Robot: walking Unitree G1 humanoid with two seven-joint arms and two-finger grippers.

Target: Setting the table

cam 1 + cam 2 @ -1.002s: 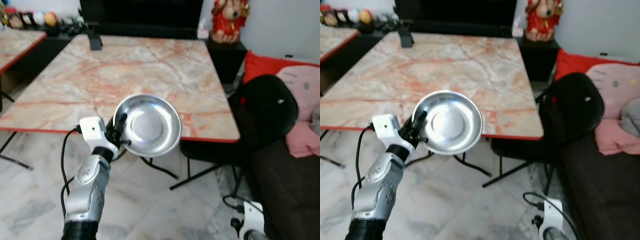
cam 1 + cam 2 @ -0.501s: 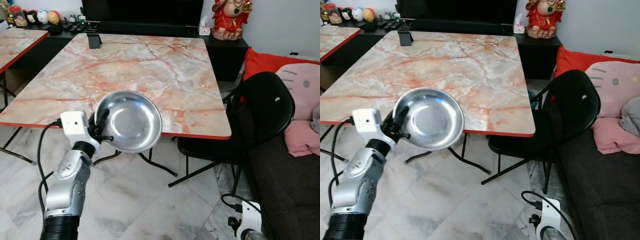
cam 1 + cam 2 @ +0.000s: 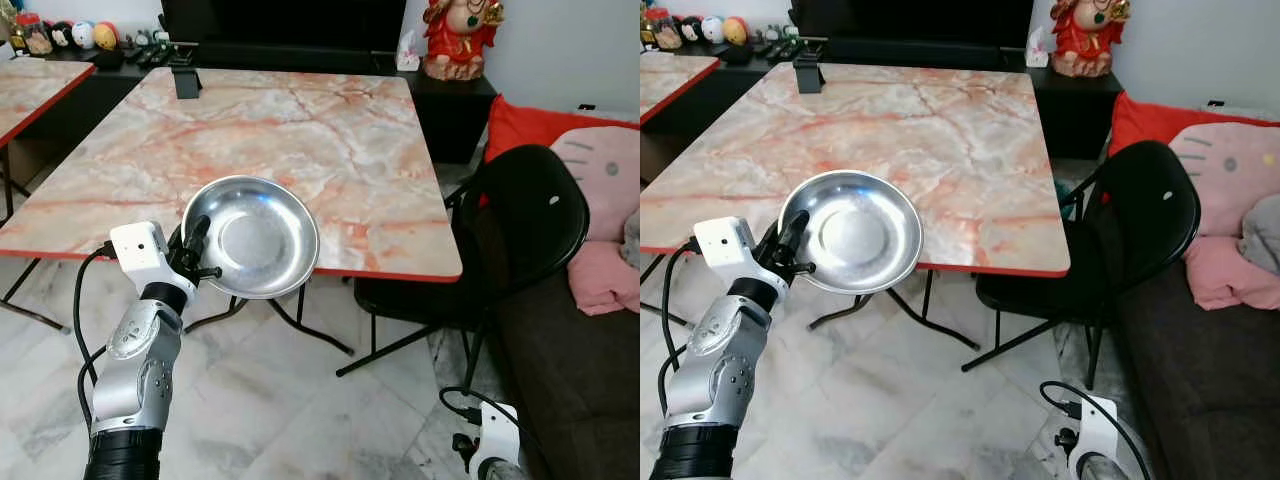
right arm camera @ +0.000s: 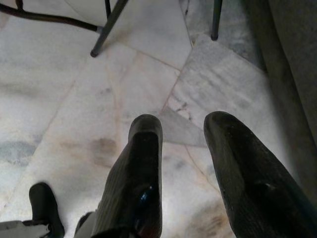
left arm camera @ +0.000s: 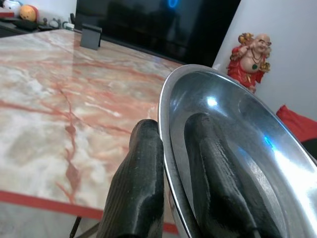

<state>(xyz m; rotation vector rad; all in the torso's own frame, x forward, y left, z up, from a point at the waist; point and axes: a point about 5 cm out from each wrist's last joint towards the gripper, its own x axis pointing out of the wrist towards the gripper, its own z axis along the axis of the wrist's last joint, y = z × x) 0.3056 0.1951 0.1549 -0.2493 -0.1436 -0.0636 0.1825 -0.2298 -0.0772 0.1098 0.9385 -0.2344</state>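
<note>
My left gripper (image 3: 195, 250) is shut on the rim of a shiny steel bowl (image 3: 255, 237), one finger inside the rim and one outside. The bowl (image 5: 237, 148) hangs tilted over the near red edge of the pink marble table (image 3: 290, 130), partly above the floor. In the left wrist view the two black fingers (image 5: 138, 188) pinch the bowl's edge. My right gripper (image 4: 183, 168) hangs low over the tiled floor, open, with nothing between its fingers; its wrist (image 3: 492, 440) shows at the bottom right.
A black folding chair (image 3: 510, 230) stands at the table's right side, with a dark sofa and pink cushions (image 3: 605, 230) beyond it. A small black stand (image 3: 187, 82) sits at the table's far edge. A second marble table (image 3: 35, 85) is at left.
The camera has shifted slightly. The left arm with the bowl has drifted left and slightly higher, farther in over the table.
</note>
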